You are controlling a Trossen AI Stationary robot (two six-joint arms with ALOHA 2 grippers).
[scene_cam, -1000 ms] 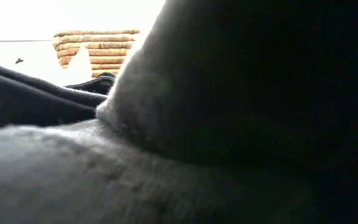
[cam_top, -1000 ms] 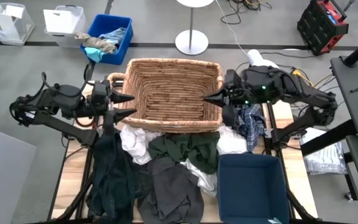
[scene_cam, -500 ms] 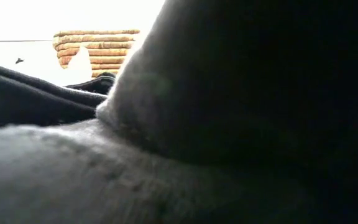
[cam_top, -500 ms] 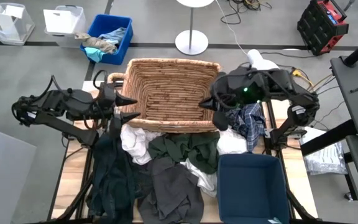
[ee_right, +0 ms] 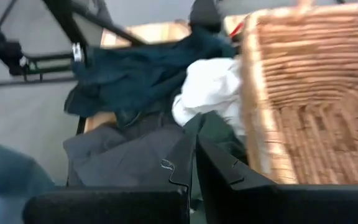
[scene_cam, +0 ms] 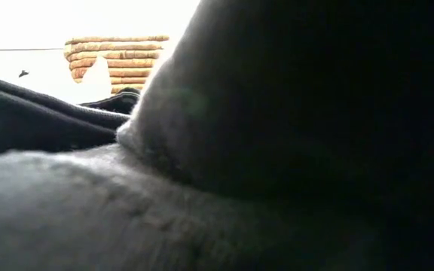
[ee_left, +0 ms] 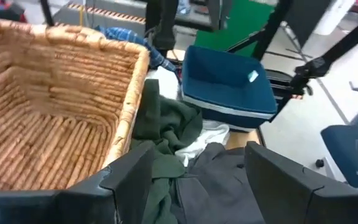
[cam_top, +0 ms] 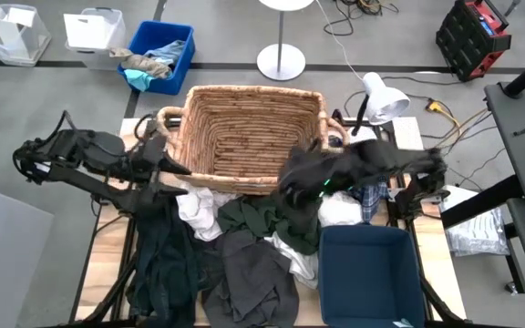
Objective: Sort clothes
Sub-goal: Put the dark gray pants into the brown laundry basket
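The clothes lie heaped on the table in front of a wicker basket (cam_top: 253,137): a white one (cam_top: 199,208), a dark green one (cam_top: 267,219), a dark grey one (cam_top: 253,273), a black one (cam_top: 162,255) and a navy plaid one (cam_top: 372,187). My left gripper (cam_top: 173,169) is open and empty at the basket's near left corner, above the pile's left part; its own wrist view (ee_left: 197,155) shows the wide gap. My right gripper (cam_top: 290,179) is blurred over the basket's near rim and the dark green garment. Its fingers are shut in its wrist view (ee_right: 194,142) and hold nothing.
An empty blue bin (cam_top: 367,273) stands at the table's near right, beside the pile. A white lamp (cam_top: 381,96) stands at the far right. Dark cloth (scene_cam: 277,135) right at the lens fills most of the low view. Bins with rags (cam_top: 158,55) stand on the floor beyond the table.
My right gripper has swept fast from the basket's right rim toward the table's left and near edge, and now hangs over the dark green garment. My left gripper has dipped a little toward the pile. The clothes have not moved.
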